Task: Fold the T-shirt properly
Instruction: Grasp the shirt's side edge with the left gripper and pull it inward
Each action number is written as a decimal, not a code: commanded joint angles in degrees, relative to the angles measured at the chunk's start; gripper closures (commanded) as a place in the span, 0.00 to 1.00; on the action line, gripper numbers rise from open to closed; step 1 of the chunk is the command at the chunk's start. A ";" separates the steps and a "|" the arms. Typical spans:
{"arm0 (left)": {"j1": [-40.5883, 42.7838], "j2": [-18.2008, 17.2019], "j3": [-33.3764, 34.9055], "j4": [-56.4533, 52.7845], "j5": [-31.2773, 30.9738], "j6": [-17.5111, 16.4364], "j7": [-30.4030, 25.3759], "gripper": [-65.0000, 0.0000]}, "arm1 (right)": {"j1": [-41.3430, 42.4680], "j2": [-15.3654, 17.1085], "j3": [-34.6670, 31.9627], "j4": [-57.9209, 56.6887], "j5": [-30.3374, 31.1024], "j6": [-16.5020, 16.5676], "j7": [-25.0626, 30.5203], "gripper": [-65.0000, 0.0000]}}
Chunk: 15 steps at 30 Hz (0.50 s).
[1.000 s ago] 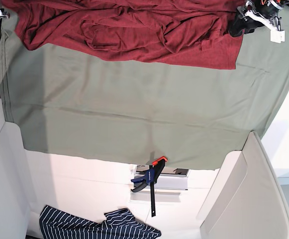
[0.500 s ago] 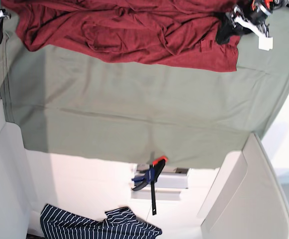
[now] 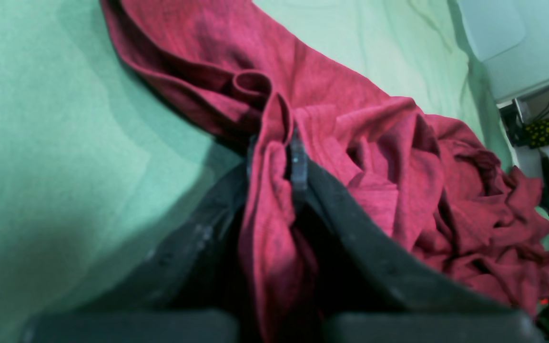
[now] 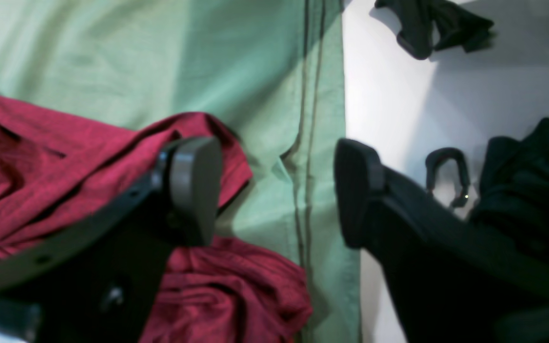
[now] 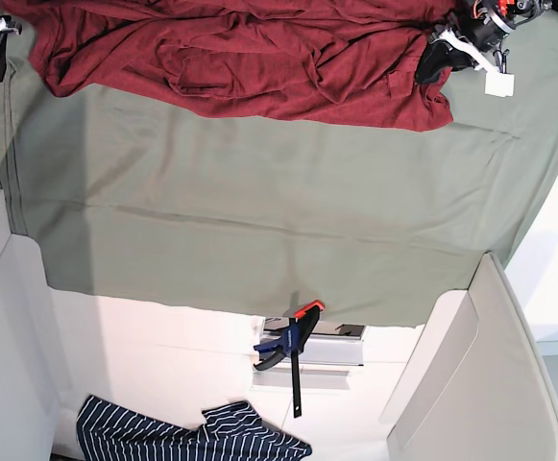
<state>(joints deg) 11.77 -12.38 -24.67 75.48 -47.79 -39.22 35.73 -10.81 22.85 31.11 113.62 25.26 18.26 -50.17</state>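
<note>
Fabric of the T-shirt [image 3: 398, 157] is pinched between the closed jaws of the left pincer [image 3: 274, 157], the rest bunched away beyond it across the green sheet [image 3: 65, 143] on the bench. The right pincer [image 4: 274, 190] hangs wide and empty, one jaw over a crumpled red edge, the other past the sheet's hem. Judged step: spreading before folding; next, the right should grip that edge

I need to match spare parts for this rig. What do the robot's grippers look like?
Both are dark. The left gripper has matte black fingers ending in a small translucent grey tip. The right gripper has wide black fingers with rounded, smooth dark-grey pads. From above, the wrists show white and black parts, and a white tag hangs by the left one.
</note>
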 commanded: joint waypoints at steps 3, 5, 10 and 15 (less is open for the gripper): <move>1.09 0.28 0.22 0.09 8.09 1.81 -0.92 1.00 | 0.44 1.09 0.37 0.90 0.26 0.20 1.53 0.43; 1.27 0.24 0.24 0.11 8.20 -0.78 -1.03 1.00 | 0.48 1.09 0.37 0.90 0.28 0.20 1.57 0.43; 1.11 -0.46 0.17 0.11 6.80 -0.78 -1.90 1.00 | 0.44 1.09 0.37 0.90 0.28 0.17 1.92 0.43; -1.16 -0.98 -3.93 0.11 6.27 -0.78 -2.08 1.00 | 0.46 1.09 0.37 0.90 0.28 0.15 1.92 0.43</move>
<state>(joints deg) 10.61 -12.47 -28.25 75.44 -42.83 -41.28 32.93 -10.79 22.85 31.11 113.62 25.26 18.26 -49.78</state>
